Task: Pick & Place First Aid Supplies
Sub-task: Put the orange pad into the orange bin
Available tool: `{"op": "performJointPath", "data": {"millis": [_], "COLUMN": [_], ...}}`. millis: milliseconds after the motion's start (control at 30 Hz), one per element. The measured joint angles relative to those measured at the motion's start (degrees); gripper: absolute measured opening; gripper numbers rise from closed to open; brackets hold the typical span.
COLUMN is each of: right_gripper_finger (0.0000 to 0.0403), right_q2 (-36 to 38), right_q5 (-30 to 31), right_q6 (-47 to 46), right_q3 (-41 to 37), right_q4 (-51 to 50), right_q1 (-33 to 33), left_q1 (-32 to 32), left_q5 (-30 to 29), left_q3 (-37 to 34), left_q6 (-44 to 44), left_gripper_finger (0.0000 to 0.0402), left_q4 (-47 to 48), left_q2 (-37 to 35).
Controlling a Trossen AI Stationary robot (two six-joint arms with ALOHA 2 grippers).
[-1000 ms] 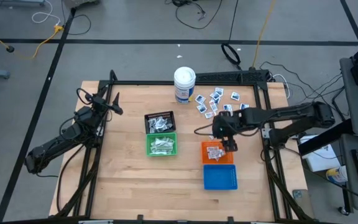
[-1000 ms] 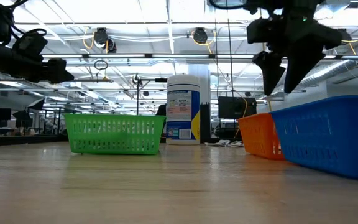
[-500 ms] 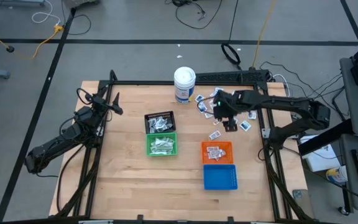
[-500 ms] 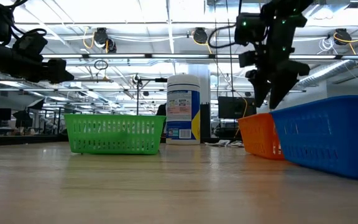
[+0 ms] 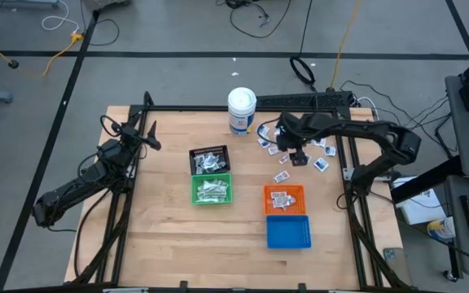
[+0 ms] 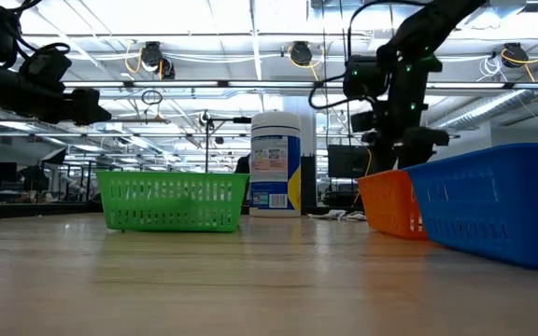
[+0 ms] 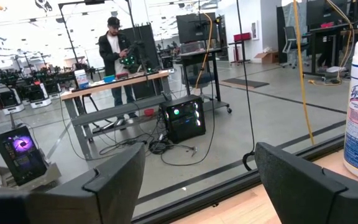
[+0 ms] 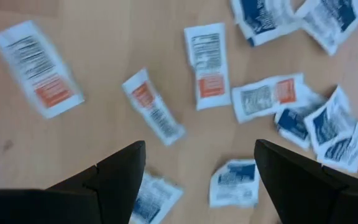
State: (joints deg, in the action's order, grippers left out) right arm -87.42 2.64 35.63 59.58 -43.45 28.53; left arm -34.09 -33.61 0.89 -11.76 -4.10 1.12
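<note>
The first aid supplies lie scattered flat on the wood at the table's far right, as small white packets with blue or orange print. More packets lie in the black, green and orange baskets. My right gripper hangs open over the scattered packets, pointing steeply down, with nothing between its fingers. In the low view its fingertips are hidden behind the orange basket. My left gripper waits open at the table's far left, pointing level.
A white canister stands at the far edge, left of the packets. The blue basket sits nearer than the orange one. A black frame rail runs along the table's right side. A person stands at a bench in the room beyond.
My right gripper has swung from above the orange basket toward the table's far edge, over the scattered packets. It has come down and tipped steeper, staying open with nothing in it. One packet now shows on the wood beyond the orange basket.
</note>
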Motion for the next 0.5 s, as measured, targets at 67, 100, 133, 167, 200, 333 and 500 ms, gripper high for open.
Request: {"op": "performJointPath", "data": {"millis": [67, 100, 133, 167, 200, 333, 500], "right_gripper_finger": [0.0297, 0.0297, 0.0297, 0.0296, 0.0294, 0.0279, 0.0243], "right_q2": [-0.95, -1.38, -1.81, -2.31, -2.77, -4.54, -6.82], "right_q5": [0.0, 0.09, 0.04, 0.08, 0.04, 0.06, 0.12], "right_q6": [-0.38, -0.48, -0.5, -0.49, -0.52, -0.52, -0.49], "right_q3": [-0.64, -1.0, -1.24, -1.48, -1.61, -2.68, -3.41], "right_q4": [1.13, 1.61, 2.01, 2.58, 2.99, 5.44, 8.28], "right_q1": [0.0, 0.0, -0.05, -0.08, -0.09, -0.11, -0.11], "left_q1": [-0.01, -0.01, -0.01, 0.0, -0.01, 0.0, -0.01], "left_q5": [0.02, 0.0, 0.0, 0.0, 0.0, 0.02, 0.01], "left_q3": [0.02, 0.0, 0.0, 0.01, 0.0, 0.02, 0.01], "left_q6": [-0.01, 0.01, 0.01, 0.01, 0.01, 0.01, 0.01], "left_gripper_finger": [0.0306, 0.0306, 0.0305, 0.0305, 0.0306, 0.0306, 0.0305], "left_q4": [0.0, 0.0, 0.0, 0.0, 0.0, 0.0, 0.0], "left_q2": [0.0, 0.0, 0.0, 0.0, -0.01, 0.0, 0.0]}}
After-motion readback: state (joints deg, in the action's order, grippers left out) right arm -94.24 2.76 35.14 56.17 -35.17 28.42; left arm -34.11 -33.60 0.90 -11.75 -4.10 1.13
